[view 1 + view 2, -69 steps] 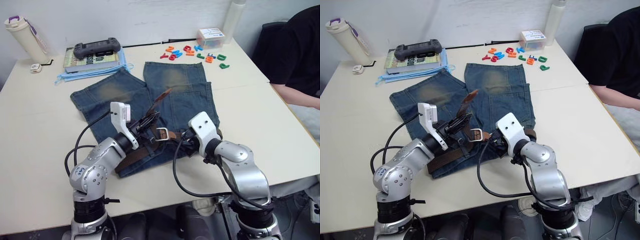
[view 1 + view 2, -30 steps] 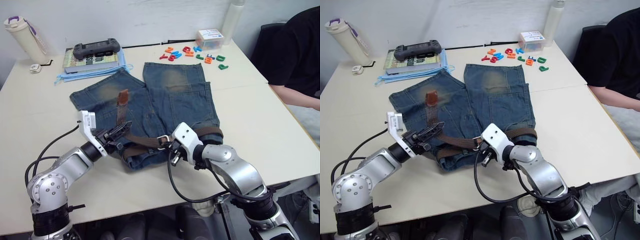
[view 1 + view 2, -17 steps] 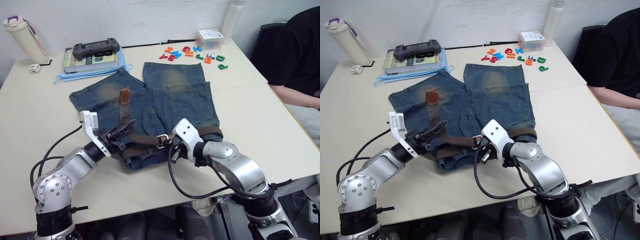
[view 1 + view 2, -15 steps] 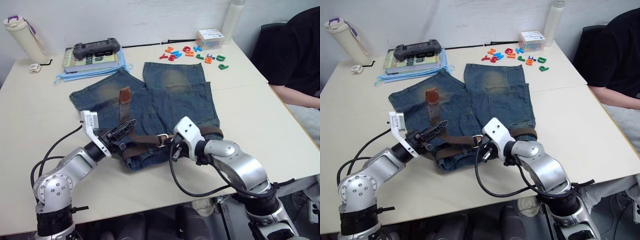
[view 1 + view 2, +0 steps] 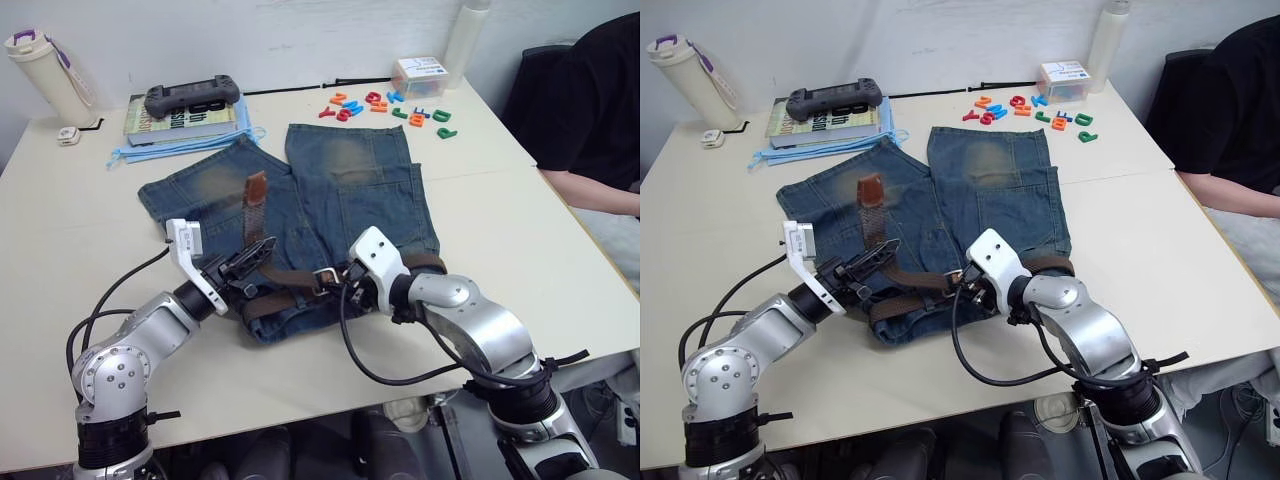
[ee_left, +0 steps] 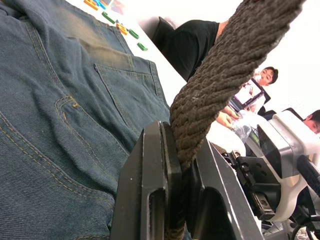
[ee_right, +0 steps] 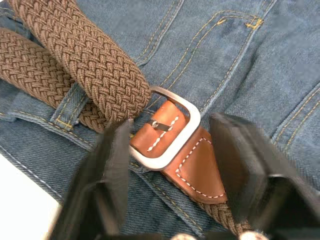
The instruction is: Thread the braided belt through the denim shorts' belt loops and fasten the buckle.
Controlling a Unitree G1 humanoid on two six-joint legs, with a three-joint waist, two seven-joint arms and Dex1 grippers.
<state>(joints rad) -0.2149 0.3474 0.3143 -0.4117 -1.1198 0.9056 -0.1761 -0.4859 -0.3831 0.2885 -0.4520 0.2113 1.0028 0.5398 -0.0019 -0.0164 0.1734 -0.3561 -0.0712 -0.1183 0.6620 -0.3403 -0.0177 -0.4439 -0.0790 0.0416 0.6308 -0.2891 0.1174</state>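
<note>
On the bench: denim shorts (image 5: 330,200) spread flat on the pale top (image 5: 80,230), waistband toward the robot, legs pointing away.
Shorts, material: blue denim with yellow stitching; pale faded patches on both thighs; cloth lightly wrinkled near the waistband.
Belt, material: braided belt (image 5: 910,281), dark brown, coarse woven strap lying along the waistband; tan leather tip (image 5: 256,187) raised above the left leg.
Belt loops: one belt loop (image 7: 70,107), a narrow denim strip, crosses the strap beside the buckle.
Buckle, shape: buckle (image 7: 172,131), a rounded rectangular silver-grey frame with a thin prong; stitched tan leather tab behind it; the braided strap passes into the frame.
Left gripper (image 5: 250,262): jaws closed tight on the braided strap, which rises between the two black fingers (image 6: 150,190) and stands up from them.
Right gripper (image 5: 967,283): jaws about half open and closing; the buckle lies between the two fingers (image 7: 112,165) on the denim, with a gap showing on each side.
Elsewhere on bench: book (image 5: 180,118) with a dark game controller (image 5: 193,96) on it, coloured plastic letters (image 5: 390,105), a small clear box (image 5: 420,75), a cream bottle (image 5: 45,75).
Beside the bench: a person in black (image 5: 590,110), on the robot's right.
</note>
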